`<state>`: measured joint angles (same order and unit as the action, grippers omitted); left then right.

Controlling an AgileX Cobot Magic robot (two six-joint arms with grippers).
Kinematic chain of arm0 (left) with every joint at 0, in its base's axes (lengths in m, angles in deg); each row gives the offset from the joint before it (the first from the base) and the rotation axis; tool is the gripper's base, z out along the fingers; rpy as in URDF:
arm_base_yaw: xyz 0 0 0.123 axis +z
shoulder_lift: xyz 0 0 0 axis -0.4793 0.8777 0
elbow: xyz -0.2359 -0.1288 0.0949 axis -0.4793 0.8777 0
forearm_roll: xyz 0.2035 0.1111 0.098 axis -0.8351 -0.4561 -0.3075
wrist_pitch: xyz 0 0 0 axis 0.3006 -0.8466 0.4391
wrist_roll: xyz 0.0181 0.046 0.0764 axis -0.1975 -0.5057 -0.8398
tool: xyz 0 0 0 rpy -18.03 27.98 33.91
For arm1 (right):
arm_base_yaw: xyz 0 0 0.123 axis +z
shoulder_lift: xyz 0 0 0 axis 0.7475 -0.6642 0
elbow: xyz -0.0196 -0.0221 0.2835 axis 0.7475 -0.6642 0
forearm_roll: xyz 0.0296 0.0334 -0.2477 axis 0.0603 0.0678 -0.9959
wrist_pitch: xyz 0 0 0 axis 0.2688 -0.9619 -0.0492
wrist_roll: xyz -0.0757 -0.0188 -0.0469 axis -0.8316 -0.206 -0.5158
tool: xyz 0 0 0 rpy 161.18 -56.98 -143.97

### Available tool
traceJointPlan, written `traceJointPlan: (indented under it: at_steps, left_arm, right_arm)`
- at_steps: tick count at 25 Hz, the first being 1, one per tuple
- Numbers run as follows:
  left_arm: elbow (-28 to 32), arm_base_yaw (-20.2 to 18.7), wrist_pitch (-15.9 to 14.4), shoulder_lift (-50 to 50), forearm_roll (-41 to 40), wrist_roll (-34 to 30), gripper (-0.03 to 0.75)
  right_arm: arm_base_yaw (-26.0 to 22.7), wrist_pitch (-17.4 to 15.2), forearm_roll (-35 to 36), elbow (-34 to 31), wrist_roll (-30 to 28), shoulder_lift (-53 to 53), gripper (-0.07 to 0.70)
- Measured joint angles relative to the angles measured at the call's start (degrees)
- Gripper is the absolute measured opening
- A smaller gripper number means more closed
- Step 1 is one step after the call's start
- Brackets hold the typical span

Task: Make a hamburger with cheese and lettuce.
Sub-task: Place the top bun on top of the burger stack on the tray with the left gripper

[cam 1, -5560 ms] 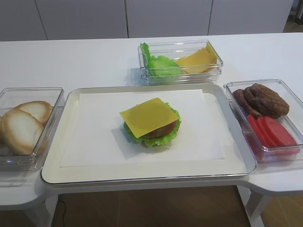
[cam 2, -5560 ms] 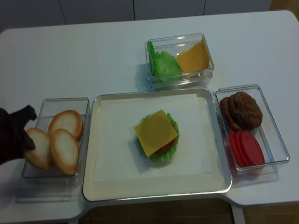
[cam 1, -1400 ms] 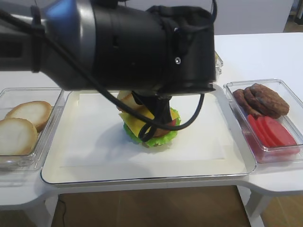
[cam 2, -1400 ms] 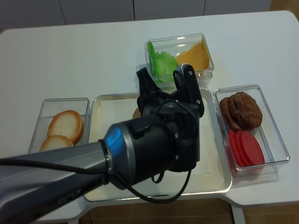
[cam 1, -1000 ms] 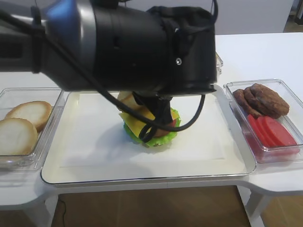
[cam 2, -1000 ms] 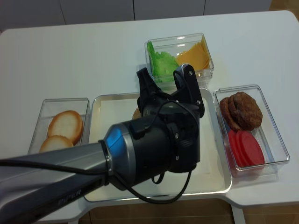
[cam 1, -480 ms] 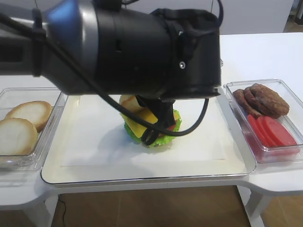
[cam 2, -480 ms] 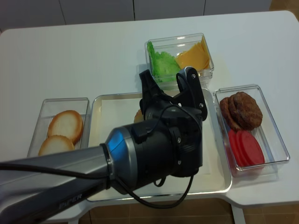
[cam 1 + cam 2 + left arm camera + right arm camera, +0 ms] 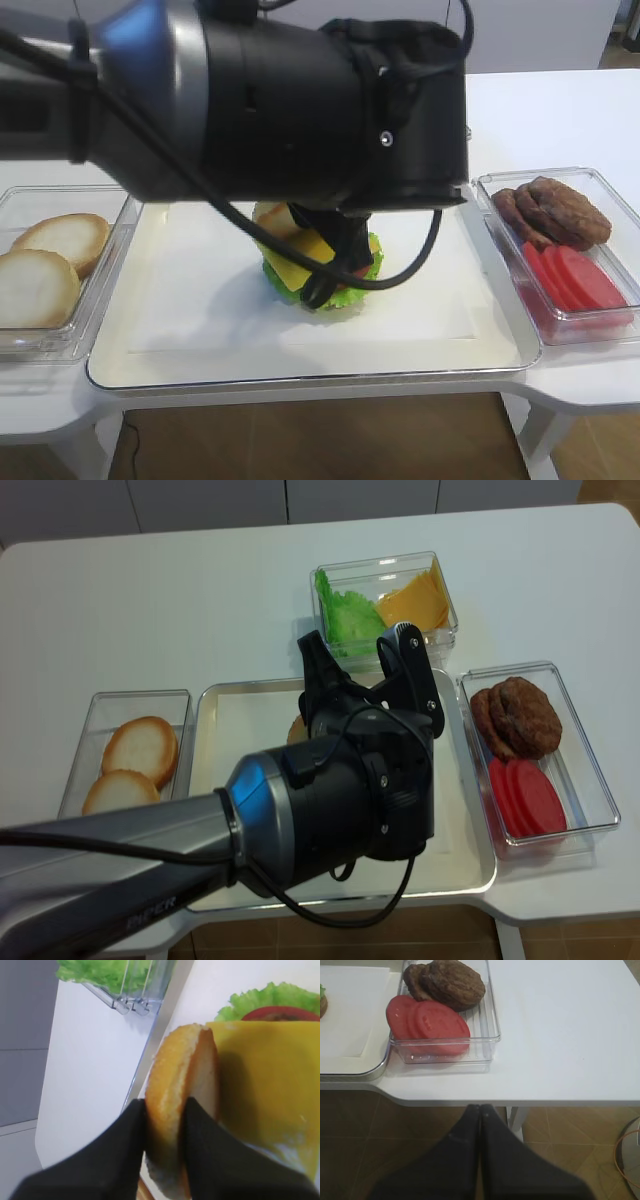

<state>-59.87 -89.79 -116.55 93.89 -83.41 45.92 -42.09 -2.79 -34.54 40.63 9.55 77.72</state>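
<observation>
The hamburger stack (image 9: 325,275) sits mid-tray: ruffled lettuce (image 9: 270,997), a red slice (image 9: 280,1012) and the yellow cheese square (image 9: 265,1075) on top. My left gripper (image 9: 165,1110) is shut on a golden bun half (image 9: 182,1085), held on edge against the cheese's left corner. In the high view the bun (image 9: 275,215) shows under my big black left arm (image 9: 300,100), which hides much of the stack. My right gripper (image 9: 480,1107) is shut and empty, past the table's front edge, over the floor.
The stack stands on white paper in a metal tray (image 9: 300,378). A clear box with two pale bun halves (image 9: 40,285) is at the left. A box with patties (image 9: 452,982) and tomato slices (image 9: 427,1022) is at the right. A box with lettuce and cheese (image 9: 385,605) stands behind.
My left arm has come from the bun box and holds a bun half over the burger. In the last second it shifted slightly to the right. The right gripper shows no change.
</observation>
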Motion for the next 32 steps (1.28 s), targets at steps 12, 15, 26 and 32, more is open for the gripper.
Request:
traceJointPlan:
  at_steps: [12,15,26,32]
  left_arm:
    - [0.0,-0.82,0.97,0.0,0.0,0.0,0.174]
    - [0.0,-0.82,1.0,0.0,0.0,0.04,0.192]
    - [0.0,-0.84,1.55,0.0,0.43,1.91,0.262]
    - [0.0,-0.84,1.69,0.0,0.43,2.08,0.263]
  right_arm:
    - [0.0,0.0,0.0,0.0,0.0,0.0,-0.049]
    - [0.0,0.0,0.0,0.0,0.0,0.0,-0.049]
    - [0.0,0.0,0.0,0.0,0.0,0.0,-0.049]
    - [0.0,0.0,0.0,0.0,0.0,0.0,-0.049]
